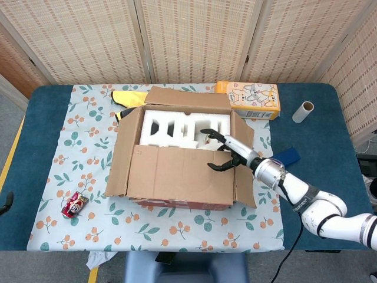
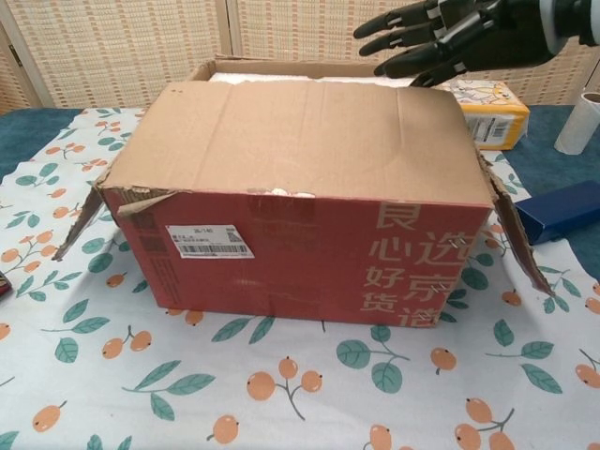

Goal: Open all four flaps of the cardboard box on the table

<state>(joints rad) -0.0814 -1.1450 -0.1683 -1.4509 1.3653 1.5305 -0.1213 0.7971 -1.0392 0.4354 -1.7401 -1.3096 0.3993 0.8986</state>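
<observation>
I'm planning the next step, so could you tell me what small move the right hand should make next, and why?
Probably swing the near flap up and outward toward the robot. It lies folded over the foam while the other three stand open, and the right hand has its fingers at the flap's far edge.

cardboard box near flap raised | right hand fingers spread above far edge

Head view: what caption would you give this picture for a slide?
Right hand reaches under the near flap of a cardboard box packed with white foam.
</observation>
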